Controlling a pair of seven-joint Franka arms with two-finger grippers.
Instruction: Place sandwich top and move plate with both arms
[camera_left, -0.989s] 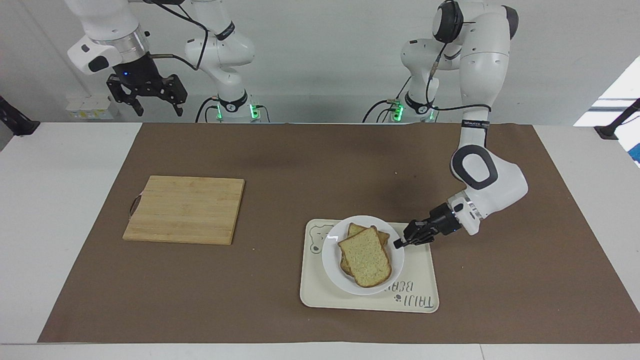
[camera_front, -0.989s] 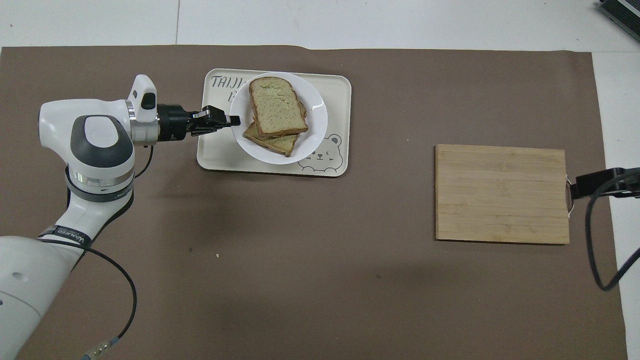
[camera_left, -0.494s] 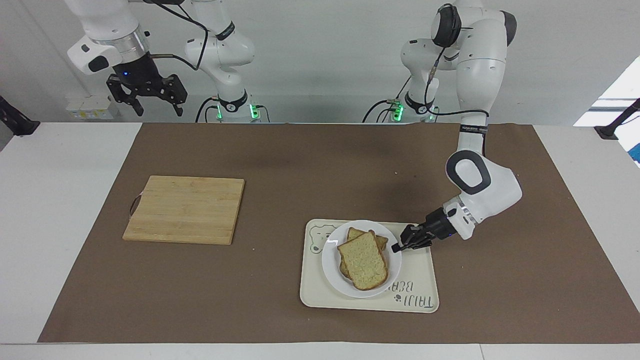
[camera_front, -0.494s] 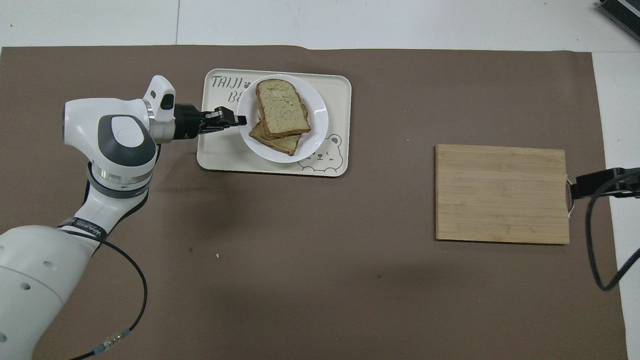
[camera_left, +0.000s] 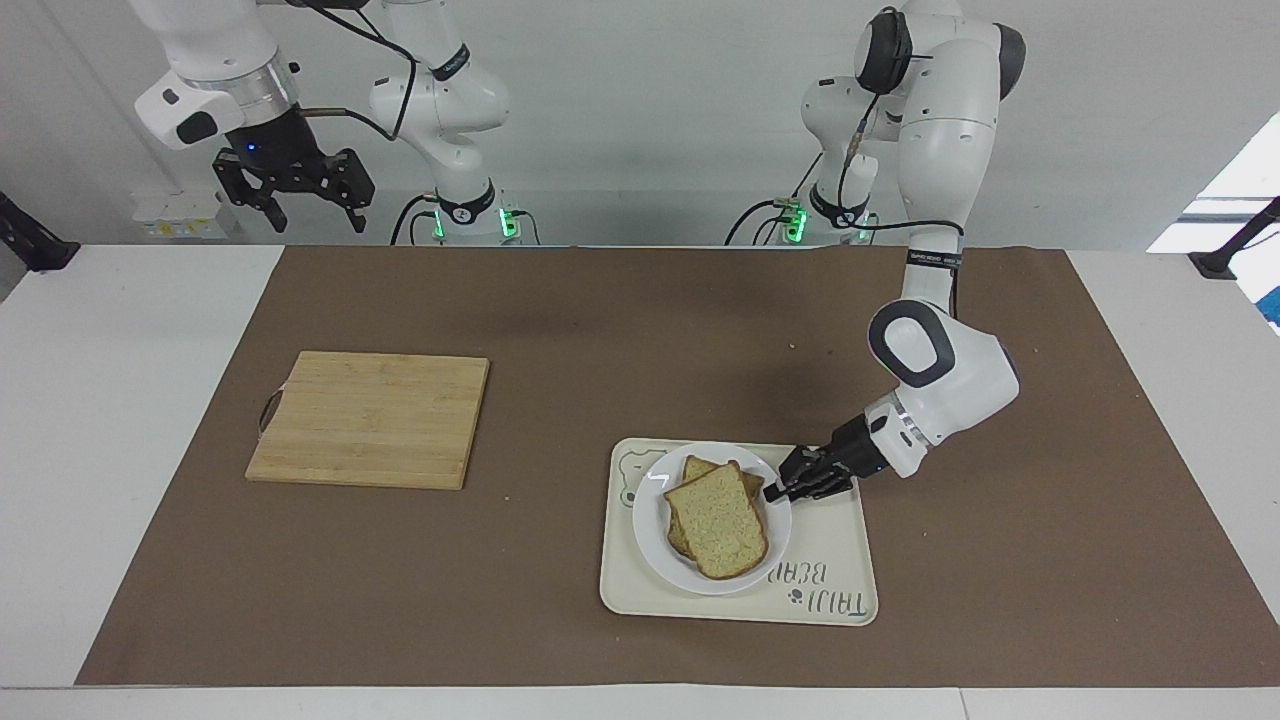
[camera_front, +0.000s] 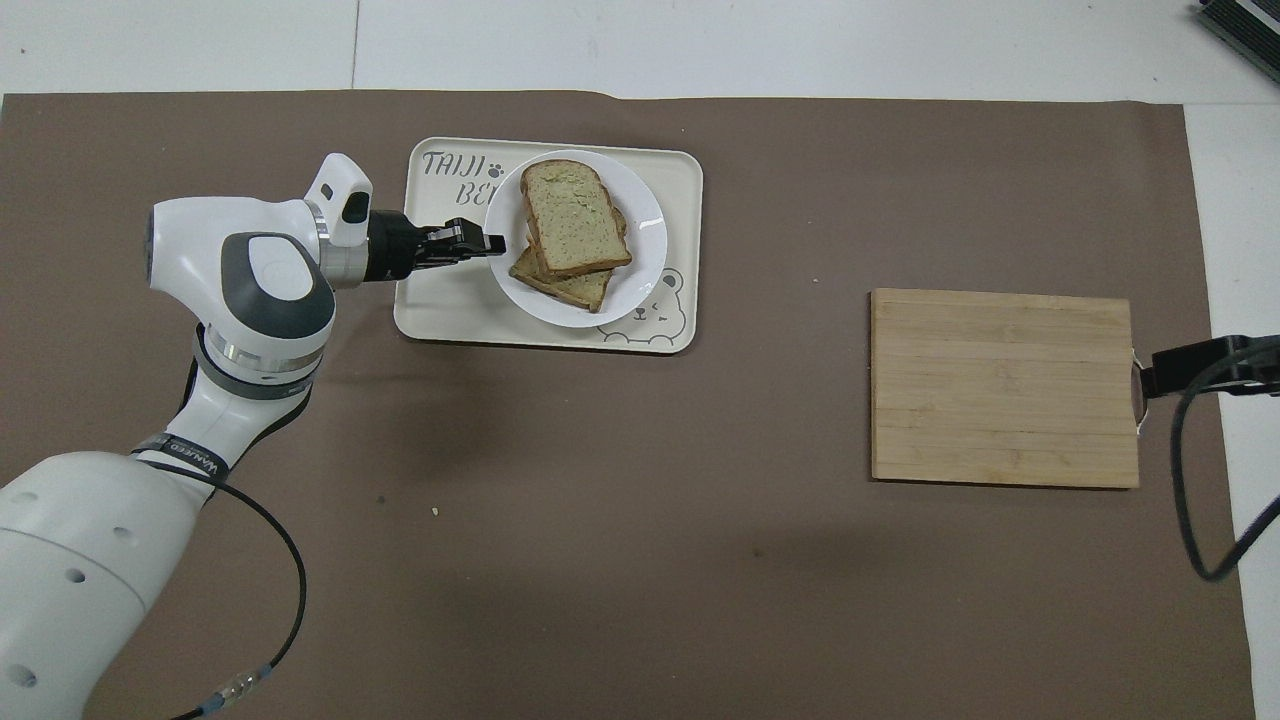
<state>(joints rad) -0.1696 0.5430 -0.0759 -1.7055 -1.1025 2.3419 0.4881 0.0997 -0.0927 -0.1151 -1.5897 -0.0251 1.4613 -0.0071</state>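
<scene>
The small white plate is over the cream tray. The sandwich top lies on a lower slice on the plate, a little askew. My left gripper is opening at the plate's rim at the side toward the left arm's end. The overhead view shows the same gripper opening at the plate with the sandwich top. I cannot tell whether the plate is lifted. My right gripper waits open, high above the table's near edge.
A wooden cutting board lies on the brown mat toward the right arm's end, also in the overhead view. The tray has a bear drawing and lettering. A cable loop hangs beside the board.
My left gripper has moved the plate with the sandwich a little toward the right arm's end, over the tray. The right arm has not moved.
</scene>
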